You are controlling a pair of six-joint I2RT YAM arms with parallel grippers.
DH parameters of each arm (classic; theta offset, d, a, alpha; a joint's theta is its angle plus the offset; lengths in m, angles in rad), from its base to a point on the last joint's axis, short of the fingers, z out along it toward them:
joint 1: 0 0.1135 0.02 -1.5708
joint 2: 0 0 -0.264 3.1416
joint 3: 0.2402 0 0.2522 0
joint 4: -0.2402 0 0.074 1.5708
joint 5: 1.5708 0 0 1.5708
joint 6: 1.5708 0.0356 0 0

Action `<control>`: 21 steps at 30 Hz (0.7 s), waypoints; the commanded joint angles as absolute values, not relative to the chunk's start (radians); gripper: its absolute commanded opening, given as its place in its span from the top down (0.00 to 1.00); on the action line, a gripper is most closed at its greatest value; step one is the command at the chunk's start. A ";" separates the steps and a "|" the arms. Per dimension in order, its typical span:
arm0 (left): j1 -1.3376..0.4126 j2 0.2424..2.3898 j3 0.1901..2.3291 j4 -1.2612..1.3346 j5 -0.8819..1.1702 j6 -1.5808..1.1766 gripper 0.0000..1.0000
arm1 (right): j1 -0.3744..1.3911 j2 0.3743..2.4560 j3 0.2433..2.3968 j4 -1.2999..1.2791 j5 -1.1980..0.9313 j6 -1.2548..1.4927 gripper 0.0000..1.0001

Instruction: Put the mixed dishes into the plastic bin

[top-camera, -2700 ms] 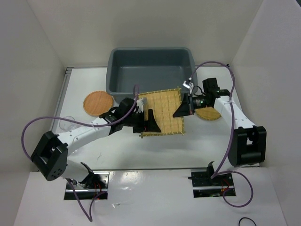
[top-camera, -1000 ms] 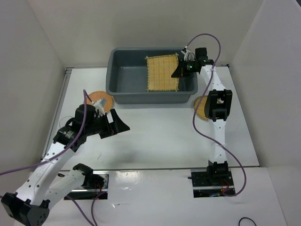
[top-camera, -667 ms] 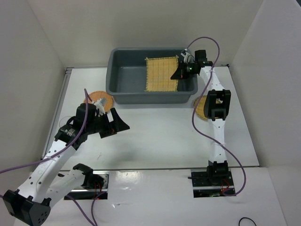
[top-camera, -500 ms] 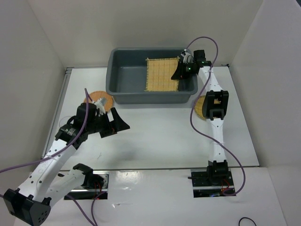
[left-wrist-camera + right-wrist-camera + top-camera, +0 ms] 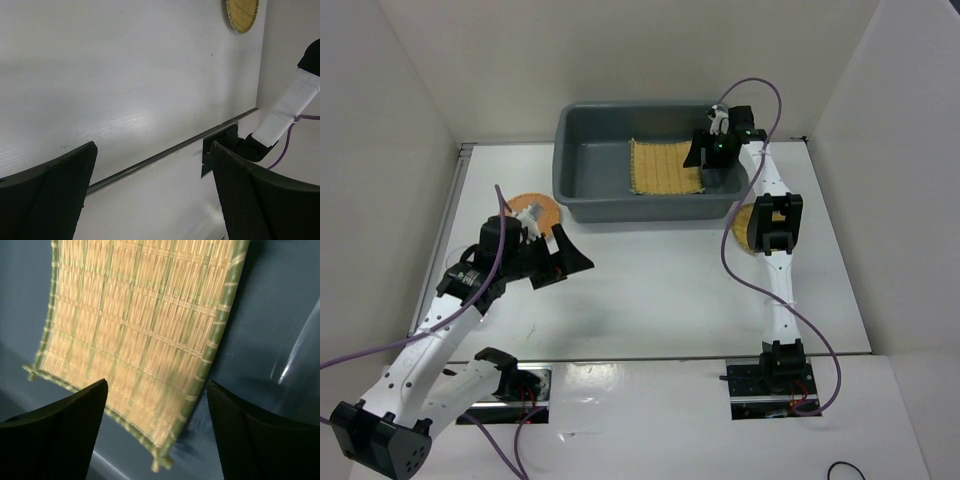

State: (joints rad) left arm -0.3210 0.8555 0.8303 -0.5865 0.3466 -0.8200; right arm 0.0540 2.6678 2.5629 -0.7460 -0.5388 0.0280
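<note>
At the far middle of the tabletop (image 5: 660, 290), in the overhead view, the plastic bin (image 5: 640, 210) sits close to the far wall, with white side walls (image 5: 410, 120) closing in left and right. A wide stretch of white tabletop lies between the bin's near wall and the arm bases. The square woven mat (image 5: 665, 168) lies inside the bin, in its right half. The right pincer (image 5: 710, 150) hangs over the mat's right edge, just inside the bin's right rim. The right arm (image 5: 778, 270) is stretched out far from its base, partly covering the round woven disc (image 5: 744, 232) on the tabletop right of the bin. The orange-brown plate (image 5: 535, 212) lies left of the bin's near corner. The left arm (image 5: 430, 330) rises from its base, leans left, then bends inward. Its left pincer (image 5: 565, 262), near the plate, points right above the tabletop.

In the left wrist view, the left pincer (image 5: 152, 150) is spread wide and grasps nothing, with only white tabletop between its fingers. The woven disc (image 5: 242, 12) shows at the top edge, well apart from it.

In the right wrist view, the right pincer (image 5: 156, 387) is released, its fingers set wide apart. The mat (image 5: 135, 325), slightly blurred, lies below them on the bin's grey floor (image 5: 280, 315), and neither finger grips it.
</note>
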 commanded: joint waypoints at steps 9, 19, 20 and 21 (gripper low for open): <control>-0.304 0.903 0.854 -0.571 0.313 -0.789 0.00 | -0.030 2.429 2.713 -0.749 -0.548 0.092 0.02; -0.295 0.937 0.844 -0.499 0.325 -0.785 0.00 | -0.271 2.276 2.505 -1.133 -0.612 -0.404 0.02; -0.285 0.937 0.844 -0.499 0.336 -0.785 0.00 | -0.297 2.345 2.517 -1.213 -0.621 -0.463 0.02; -0.285 0.937 0.835 -0.499 0.336 -0.785 0.00 | -0.331 2.358 2.493 -1.297 -0.679 -0.510 0.02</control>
